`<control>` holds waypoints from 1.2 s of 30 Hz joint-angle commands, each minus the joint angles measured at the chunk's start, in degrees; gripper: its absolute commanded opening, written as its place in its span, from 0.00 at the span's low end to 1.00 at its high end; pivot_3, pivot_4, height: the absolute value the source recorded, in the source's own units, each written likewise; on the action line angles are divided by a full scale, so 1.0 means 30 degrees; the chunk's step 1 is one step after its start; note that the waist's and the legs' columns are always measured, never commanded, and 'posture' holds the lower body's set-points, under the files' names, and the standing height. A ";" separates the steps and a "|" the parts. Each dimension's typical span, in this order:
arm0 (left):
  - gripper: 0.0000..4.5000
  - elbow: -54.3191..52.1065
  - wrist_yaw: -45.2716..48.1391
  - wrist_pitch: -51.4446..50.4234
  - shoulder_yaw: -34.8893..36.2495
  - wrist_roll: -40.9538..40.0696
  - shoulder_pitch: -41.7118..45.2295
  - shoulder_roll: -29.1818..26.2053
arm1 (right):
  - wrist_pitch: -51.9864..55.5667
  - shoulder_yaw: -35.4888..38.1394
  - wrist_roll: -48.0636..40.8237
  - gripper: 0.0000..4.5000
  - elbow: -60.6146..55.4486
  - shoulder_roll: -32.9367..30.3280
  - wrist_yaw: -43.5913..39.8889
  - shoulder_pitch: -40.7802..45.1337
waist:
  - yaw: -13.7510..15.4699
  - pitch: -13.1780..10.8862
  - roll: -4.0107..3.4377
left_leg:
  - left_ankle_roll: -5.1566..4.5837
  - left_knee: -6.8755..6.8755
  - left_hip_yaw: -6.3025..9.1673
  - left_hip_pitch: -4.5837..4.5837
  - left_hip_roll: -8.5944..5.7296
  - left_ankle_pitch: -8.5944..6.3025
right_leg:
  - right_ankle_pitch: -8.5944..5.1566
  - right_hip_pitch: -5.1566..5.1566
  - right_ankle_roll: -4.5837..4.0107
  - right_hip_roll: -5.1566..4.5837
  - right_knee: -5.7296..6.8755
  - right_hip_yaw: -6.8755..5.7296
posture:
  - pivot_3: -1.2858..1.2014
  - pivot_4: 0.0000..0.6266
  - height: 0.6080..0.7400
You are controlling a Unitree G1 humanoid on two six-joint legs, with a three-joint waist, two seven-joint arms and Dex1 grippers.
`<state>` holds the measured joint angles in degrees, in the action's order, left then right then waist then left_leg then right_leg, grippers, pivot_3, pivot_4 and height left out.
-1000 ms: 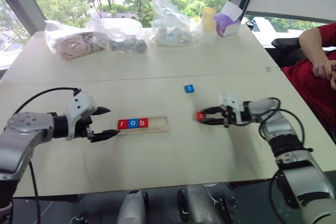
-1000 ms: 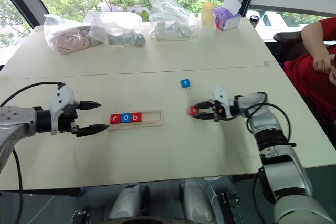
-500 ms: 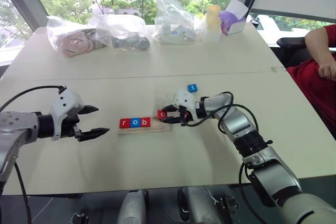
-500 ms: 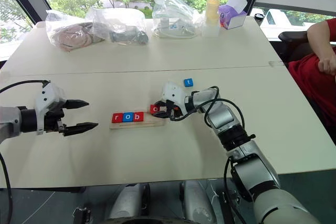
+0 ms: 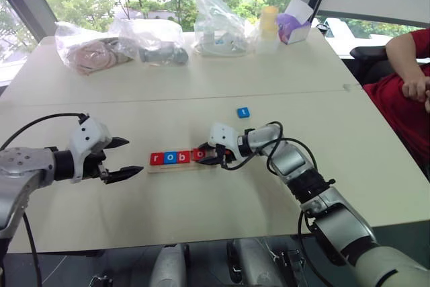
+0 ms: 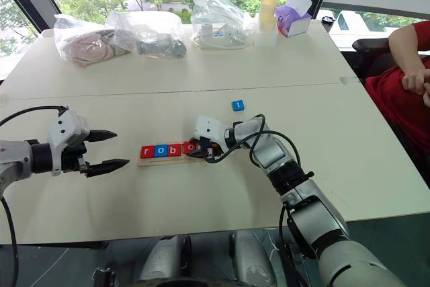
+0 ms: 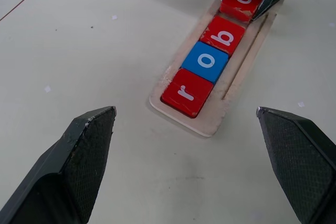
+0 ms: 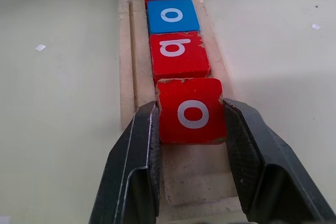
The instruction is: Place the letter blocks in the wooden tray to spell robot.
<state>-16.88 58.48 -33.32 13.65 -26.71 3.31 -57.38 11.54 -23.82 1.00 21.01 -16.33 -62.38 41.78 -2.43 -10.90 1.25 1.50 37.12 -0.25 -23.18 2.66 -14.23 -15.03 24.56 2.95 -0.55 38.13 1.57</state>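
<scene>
The table (image 5: 201, 199) is bare in front of the tray (image 5: 181, 167) and to both its sides. The right gripper (image 5: 207, 154) blocks the tray's right end, clamped on a red block (image 8: 191, 110) in the fourth place. The left gripper (image 5: 125, 159), fingers wide apart, stands near the tray's left end. The blue block (image 5: 242, 112) lies apart behind, with bare table around it. Bags (image 5: 151, 39) and a box (image 5: 294, 26) crowd the far edge.

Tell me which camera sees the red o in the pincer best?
The right wrist view: the red o block sits big between the right pincer fingers. The left wrist view shows it far off; the eye views show it tiny.
</scene>
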 commanded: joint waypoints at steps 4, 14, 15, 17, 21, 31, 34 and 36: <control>1.00 -0.0126 -0.0130 0.0314 -0.0111 0.0133 0.0371 0.0114 | -0.0426 0.0192 0.0001 0.26 0.0098 0.0395 0.0227 0.0510 | -0.0002 0.0001 0.0001 | 0.0000 0.0000 0.0000 -0.0001 -0.0002 0.0000 | 0.0001 0.0000 0.0002 0.0000 0.0000 0.0000 | 0.52 0.24 1.00; 1.00 0.0290 -0.0119 0.0771 -0.0298 0.0703 0.0363 0.0101 | -0.0223 0.0751 -0.0435 0.99 -0.0140 0.0652 0.0444 0.0757 | -0.0011 0.0001 0.0001 | 0.0000 -0.0001 0.0002 0.0000 0.0000 0.0000 | 0.0002 0.0000 0.0003 0.0001 0.0000 -0.0001 | 0.52 0.24 1.00; 1.00 0.0344 -0.0130 0.0830 -0.0328 0.0771 0.0375 0.0109 | -0.0176 0.0920 -0.0572 0.99 -0.0149 0.0677 0.0478 0.0856 | -0.0011 0.0000 0.0001 | 0.0000 -0.0001 0.0002 -0.0001 0.0000 0.0000 | 0.0002 0.0000 0.0003 0.0001 0.0000 -0.0001 | 0.52 0.24 1.00; 1.00 0.0386 -0.0108 0.0905 -0.0338 0.0844 0.0365 0.0129 | 0.0160 0.1178 -0.0842 0.99 -0.0355 0.0716 0.0464 0.0913 | -0.0004 0.0000 0.0000 | 0.0000 0.0000 0.0000 -0.0001 0.0000 0.0000 | 0.0002 0.0000 0.0003 0.0000 0.0001 -0.0001 | 0.52 0.24 1.00; 1.00 0.0313 -0.0162 0.0964 -0.0356 0.0930 0.0447 0.0223 | 0.0754 0.1937 -0.1323 0.99 -0.1208 0.0400 0.0704 0.0686 | 0.0003 0.0000 0.0001 | 0.0000 -0.0002 0.0002 -0.0001 0.0003 0.0000 | 0.0002 0.0000 0.0003 -0.0001 -0.0001 -0.0002 | 0.52 0.24 1.00; 1.00 -0.1694 -0.2670 -0.1243 -0.0028 -0.1921 0.2958 0.3319 | 0.7112 0.7823 -0.1028 0.99 -0.4612 0.0921 1.1090 -0.0559 | 0.0159 0.0014 0.0023 | 0.0004 0.0009 0.0021 -0.0032 0.0000 0.0002 | 0.0025 0.0001 0.0042 -0.0022 -0.0002 -0.0005 | 0.52 0.24 1.00; 1.00 -0.1378 -0.3104 -0.1336 -0.1151 -0.1650 0.4112 0.3940 | 0.8249 0.8023 -0.0501 0.99 -0.5601 0.1549 1.3407 -0.1757 | 0.0067 0.0016 0.0023 | 0.0004 -0.0006 0.0047 -0.0031 -0.0028 0.0002 | 0.0027 0.0001 0.0043 -0.0009 0.0001 0.0002 | 0.52 0.24 1.00; 1.00 -0.0410 -0.2705 -0.0745 -0.2386 -0.1017 0.5339 0.4267 | 0.8341 0.7965 -0.0190 0.99 -0.5082 0.2098 1.4678 -0.2037 | 0.0014 0.0017 0.0022 | 0.0003 -0.0011 0.0049 -0.0028 -0.0028 0.0002 | 0.0027 0.0004 0.0042 -0.0004 0.0003 0.0007 | 0.52 0.24 1.00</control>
<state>-18.84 49.92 -36.91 8.19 -30.98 17.53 -44.77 36.68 -0.11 -0.23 7.12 -11.06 -21.20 34.66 -2.39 -10.85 1.31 1.51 37.10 -0.10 -23.26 2.55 -14.22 -14.95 24.57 3.08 -0.54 38.16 1.59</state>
